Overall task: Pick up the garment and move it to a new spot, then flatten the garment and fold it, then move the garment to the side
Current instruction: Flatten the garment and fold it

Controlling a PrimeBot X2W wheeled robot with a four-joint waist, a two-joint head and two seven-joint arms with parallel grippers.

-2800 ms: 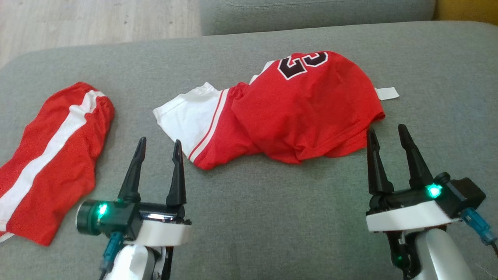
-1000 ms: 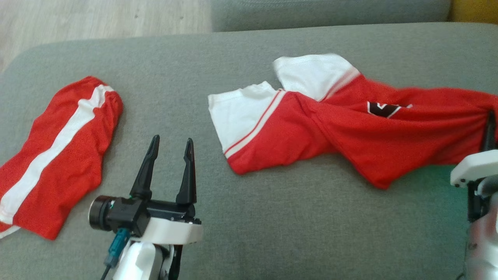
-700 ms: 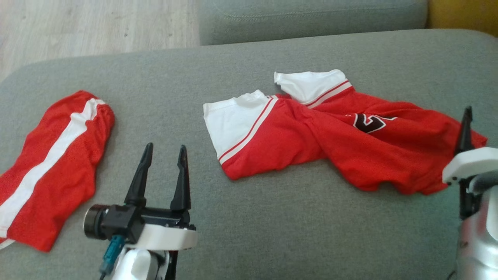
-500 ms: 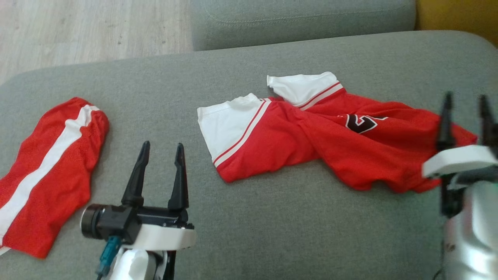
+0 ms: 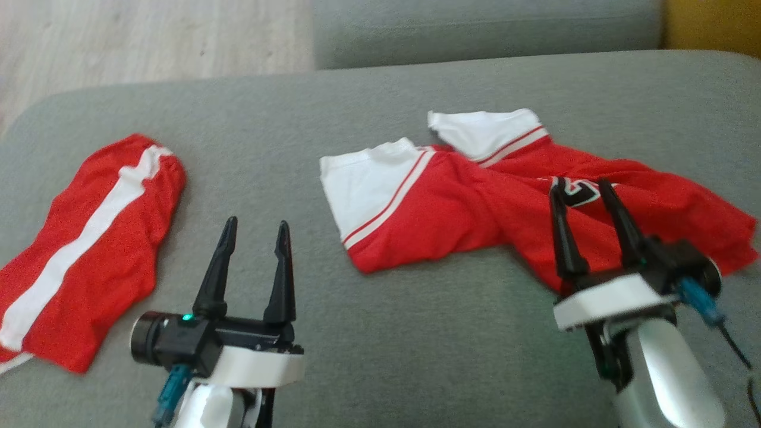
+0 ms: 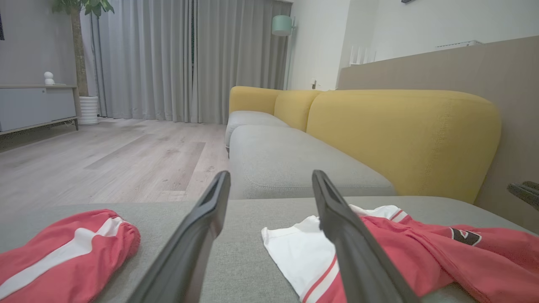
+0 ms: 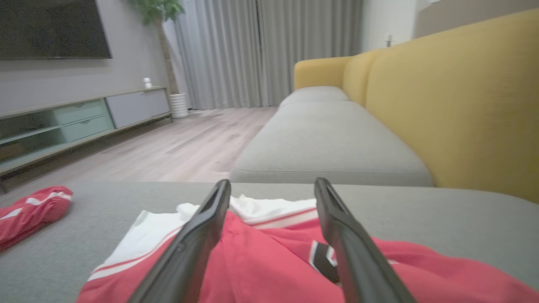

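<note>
Grey cushion (image 5: 416, 333) bore a seemingly limp, light garment (image 5: 464, 214), best pinched at its white hem (image 5: 362, 184); left gripper (image 5: 257, 224) and right gripper (image 5: 581, 181) gaped near it.

The garment (image 5: 469, 214), heaped in a mound earlier, has been dragged out rightward and left stretched and rumpled. It has been let go by the right gripper (image 5: 581, 183), whose fingers (image 5: 565, 238) are now spread above its near edge.

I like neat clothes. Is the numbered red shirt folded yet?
No, crumpled. The shirt lies twisted and wrinkled across the grey cushion, white sleeves sticking out.
</note>
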